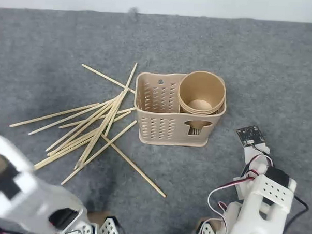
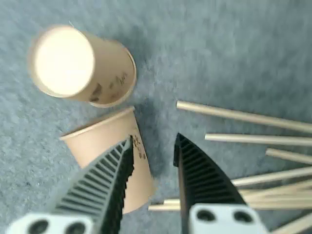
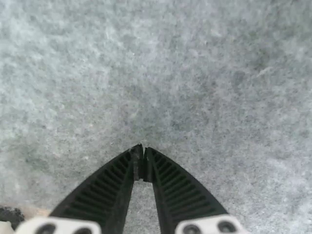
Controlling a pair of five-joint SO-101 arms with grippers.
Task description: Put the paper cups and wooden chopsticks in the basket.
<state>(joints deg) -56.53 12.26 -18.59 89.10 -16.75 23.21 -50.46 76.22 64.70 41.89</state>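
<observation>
Chopsticks (image 1: 111, 109) strewn on carpet (image 1: 252, 59) beside basket (image 1: 160, 128) (cups (image 1: 201, 91) inside)

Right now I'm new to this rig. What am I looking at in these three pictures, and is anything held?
Two small robot arms sit at a table covered in grey carpet. The high view comes from a fixed camera looking down. It shows a basket with stacked paper cups inside and wooden chopsticks scattered beside it. The other two pictures come from a camera on each arm's wrist, looking along its claw. The left claw is open above two more cups lying on the carpet and grips nothing. The right claw is shut over bare carpet, empty.
</observation>
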